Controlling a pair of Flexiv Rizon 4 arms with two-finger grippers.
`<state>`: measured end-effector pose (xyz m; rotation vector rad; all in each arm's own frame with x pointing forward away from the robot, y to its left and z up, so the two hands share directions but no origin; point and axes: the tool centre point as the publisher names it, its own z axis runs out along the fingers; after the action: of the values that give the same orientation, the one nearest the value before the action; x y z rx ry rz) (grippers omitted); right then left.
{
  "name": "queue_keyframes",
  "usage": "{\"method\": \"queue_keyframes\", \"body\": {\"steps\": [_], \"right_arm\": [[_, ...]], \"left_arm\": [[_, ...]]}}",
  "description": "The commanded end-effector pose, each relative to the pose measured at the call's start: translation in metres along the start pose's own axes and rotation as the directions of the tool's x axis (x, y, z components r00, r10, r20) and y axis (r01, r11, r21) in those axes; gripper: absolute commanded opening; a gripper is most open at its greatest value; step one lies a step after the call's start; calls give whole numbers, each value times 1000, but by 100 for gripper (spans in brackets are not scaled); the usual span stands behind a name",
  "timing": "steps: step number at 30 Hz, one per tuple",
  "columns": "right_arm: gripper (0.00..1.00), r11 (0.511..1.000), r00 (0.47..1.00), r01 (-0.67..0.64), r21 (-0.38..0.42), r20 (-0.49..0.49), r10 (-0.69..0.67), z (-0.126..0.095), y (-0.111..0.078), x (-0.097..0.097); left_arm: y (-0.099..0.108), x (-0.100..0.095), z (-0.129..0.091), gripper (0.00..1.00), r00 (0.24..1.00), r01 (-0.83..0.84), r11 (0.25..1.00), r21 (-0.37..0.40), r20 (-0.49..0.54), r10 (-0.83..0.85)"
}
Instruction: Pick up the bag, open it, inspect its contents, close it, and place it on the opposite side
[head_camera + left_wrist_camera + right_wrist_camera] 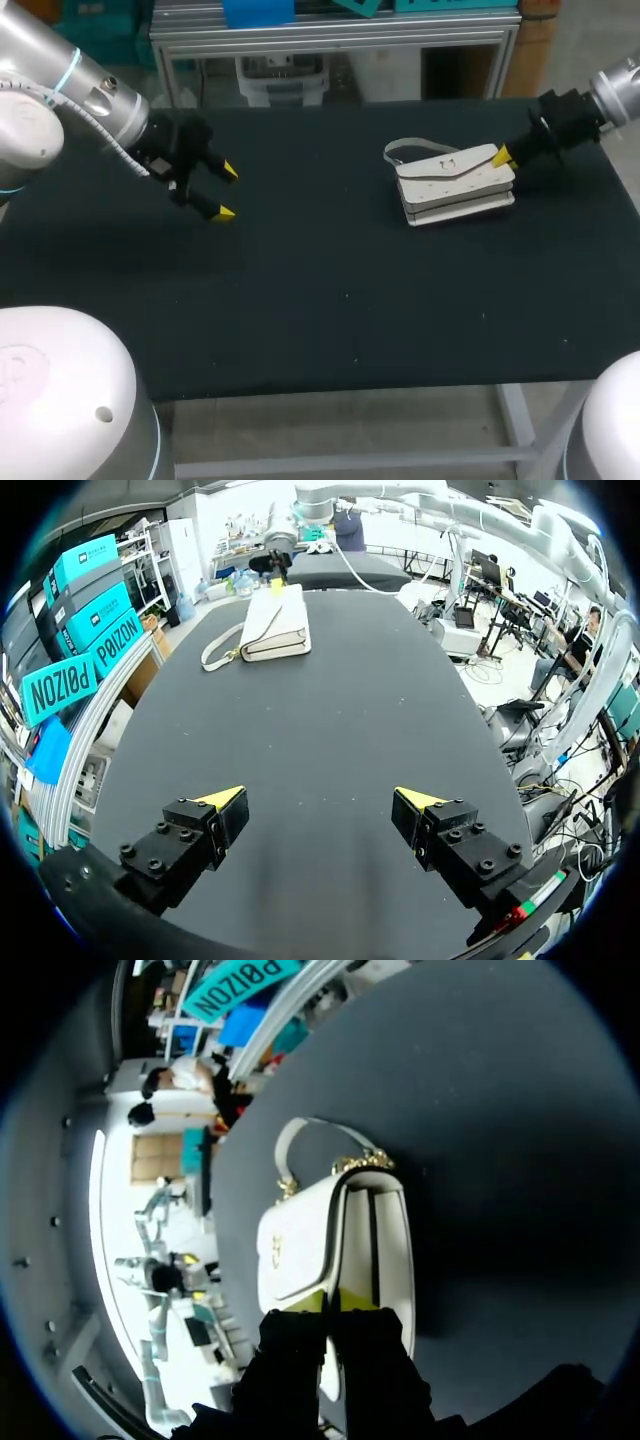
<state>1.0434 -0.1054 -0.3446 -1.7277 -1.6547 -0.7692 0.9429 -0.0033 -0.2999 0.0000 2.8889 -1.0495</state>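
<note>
A white flap bag (455, 185) with a short strap (405, 150) lies flat on the right half of the black table. My right gripper (503, 157) is at its right end. In the right wrist view the fingers are pressed together (328, 1300), and the edge of the bag's (320, 1240) flap runs into the seam between the yellow tips. My left gripper (228, 191) hangs wide open over the table's left side with nothing between its fingers (320, 800). From there the bag (275, 625) is far ahead, with the right gripper (275, 581) behind it.
The black tabletop (320, 300) stretches bare between the two arms. Its front edge runs across the lower part of the head view. The far edge is just behind the bag.
</note>
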Motion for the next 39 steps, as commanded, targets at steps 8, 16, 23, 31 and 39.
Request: {"method": "queue_keyframes", "body": {"steps": [8, 16, 23, 31, 39], "right_arm": [[0, 973, 999, 33, -229, -15, -37, 34, -37, 33], [0, 969, 994, 79, -234, -50, -93, 75, -76, 69], [0, 960, 995, 71, -272, -42, -86, 111, -107, 92], [0, 953, 995, 50, -297, -67, -73, 148, -117, 103], [0, 968, 991, 56, -243, -102, -83, 174, -113, 111]], "left_arm": [[1, 0, 1, 100, 1000, -1, 1000, 3, 2, 1], [1, 0, 1, 100, 1000, -1, 1000, 3, 2, 1], [1, 0, 1, 100, 1000, -1, 1000, 3, 2, 1], [1, 0, 1, 100, 1000, -1, 1000, 3, 2, 1], [1, 0, 1, 100, 1000, -1, 1000, 3, 2, 1]]}}
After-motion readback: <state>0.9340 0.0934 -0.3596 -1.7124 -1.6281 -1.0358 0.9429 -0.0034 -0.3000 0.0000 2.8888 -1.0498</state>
